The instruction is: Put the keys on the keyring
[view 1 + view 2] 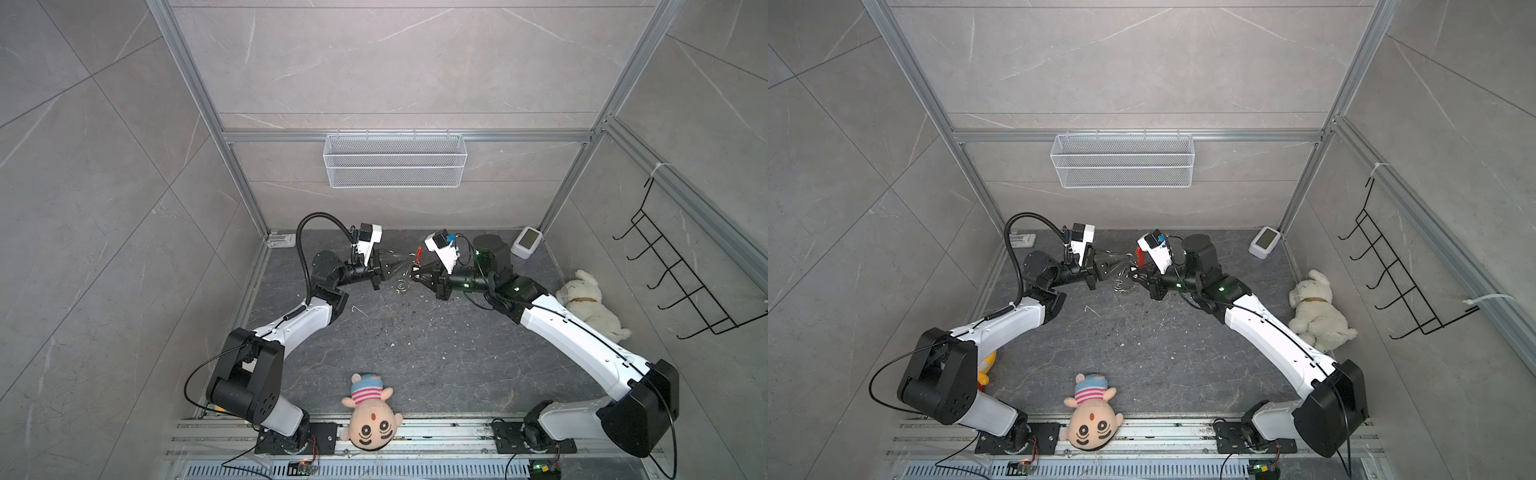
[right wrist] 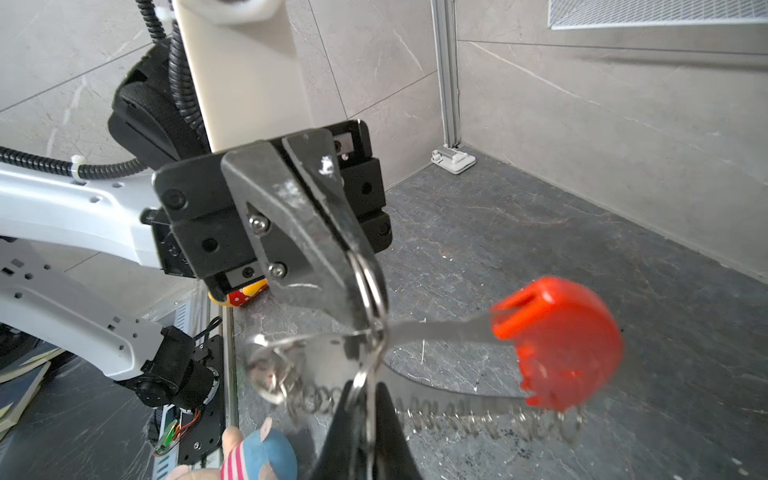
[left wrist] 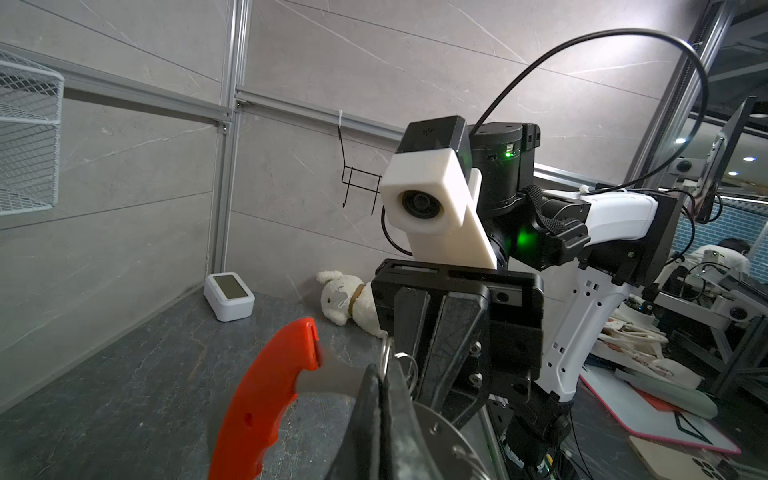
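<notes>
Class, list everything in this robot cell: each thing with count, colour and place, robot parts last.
keyring: one, silver with a red segment, held between both grippers, back middle
wire basket: one, white, back wall
hook rack: one, black, right wall
dog plush: one, white, table's right edge
doll plush: one, striped cap, front edge
screen box: one, white, back right corner
bracket: one, white, back left corner
yellow toy: one, partly hidden under the left arm
bent wire: one, white, on the table
table: one, dark grey, cell floor
left gripper: one, black, shut on the keyring
right gripper: one, black, shut on the keyring
</notes>
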You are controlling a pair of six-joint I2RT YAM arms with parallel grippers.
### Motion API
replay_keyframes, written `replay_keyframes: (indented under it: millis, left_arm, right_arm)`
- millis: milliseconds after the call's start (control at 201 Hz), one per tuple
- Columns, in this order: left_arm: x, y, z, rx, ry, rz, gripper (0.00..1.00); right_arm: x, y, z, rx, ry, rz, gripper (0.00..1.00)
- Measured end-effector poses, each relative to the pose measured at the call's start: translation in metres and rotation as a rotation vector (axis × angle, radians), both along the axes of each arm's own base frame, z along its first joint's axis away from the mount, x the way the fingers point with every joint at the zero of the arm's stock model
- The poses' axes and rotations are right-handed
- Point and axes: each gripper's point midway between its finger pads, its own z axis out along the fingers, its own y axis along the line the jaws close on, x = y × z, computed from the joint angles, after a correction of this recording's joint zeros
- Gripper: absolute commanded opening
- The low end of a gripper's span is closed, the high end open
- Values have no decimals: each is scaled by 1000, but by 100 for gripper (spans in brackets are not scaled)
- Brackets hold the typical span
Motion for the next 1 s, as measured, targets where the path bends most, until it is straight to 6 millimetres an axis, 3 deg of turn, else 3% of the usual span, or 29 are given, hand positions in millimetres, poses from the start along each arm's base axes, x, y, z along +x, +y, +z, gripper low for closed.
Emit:
replay_keyframes:
  millis: [194, 329, 523, 628, 807, 996]
  left_arm:
    - [0, -3, 1, -12, 3, 10, 0]
    - [3, -5, -1, -21, 8, 24, 0]
    - [-4, -11, -4, -33, 0, 14, 0]
    - [-4, -11, -7, -32, 2, 13, 0]
    - [-4, -10, -9, -27, 1, 9, 0]
    - [-7, -10, -10, -18, -1, -11, 0]
  right_arm:
    - [-1, 5, -1, -7, -7, -10, 0]
    - [5, 10, -6, -15, 3, -13, 28]
    - [1, 17, -26, -71, 56, 0, 37]
    - [-5, 4, -19, -94, 29, -39, 43]
    - [-27, -37, 15, -82, -58, -107, 44]
    - [-21, -58, 31, -28, -68, -139, 42]
